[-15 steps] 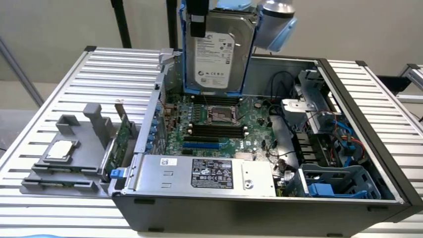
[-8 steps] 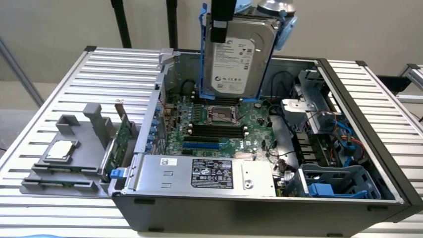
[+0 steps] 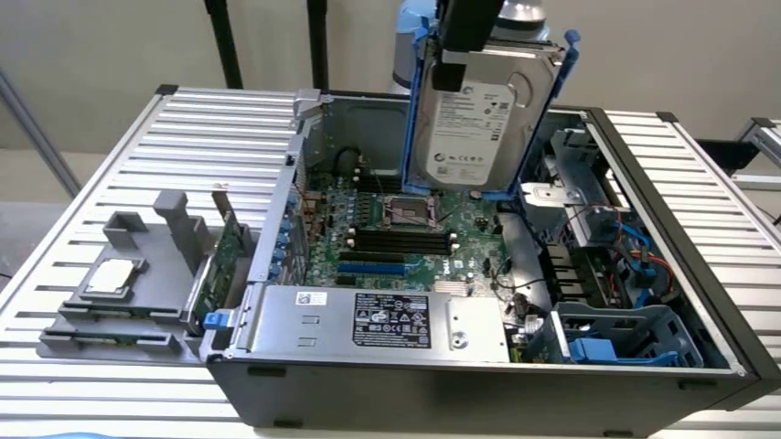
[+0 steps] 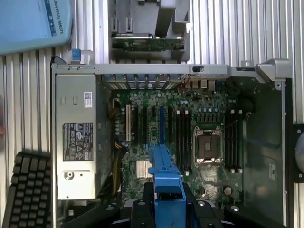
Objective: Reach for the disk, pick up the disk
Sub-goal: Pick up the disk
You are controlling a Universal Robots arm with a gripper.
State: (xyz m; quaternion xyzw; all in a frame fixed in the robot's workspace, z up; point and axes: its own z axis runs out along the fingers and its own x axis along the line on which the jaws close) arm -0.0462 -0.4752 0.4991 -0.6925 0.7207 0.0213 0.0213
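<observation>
Disk in the air, that is the story right now: the rectangular silver-grey hard drive with its white printed label and blue plastic carrier rails [image 3: 478, 123] hangs well above the open black computer case [image 3: 488, 366], held up near the top of the exterior view. The black gripper [image 3: 478, 41] comes down onto its upper edge, and the fingers are clenched on the disk, gripping it at that top end. In the wrist view the gripper [image 4: 167, 209] has a blue rail of the carrier poking out between the dark fingers [image 4: 140, 209].

Key relation: the drive's long axis runs straight down from the fingers, label facing the exterior camera, lower edge hovering over the green motherboard [image 3: 403, 229] around the square processor socket [image 3: 414, 210], clear of it rather than touching. So the disk lies directly below the grip, in line with the arm.

Judging by this, reach and pickup look done, the drive lifted free of the case.

Elsewhere, the silver power supply box [image 3: 372, 320] sits at the case's near edge, and a grey plastic holder with a small square silver chip [image 3: 112, 276] rests on the ribbed metal table [image 3: 98, 183], at the exterior view's left.
</observation>
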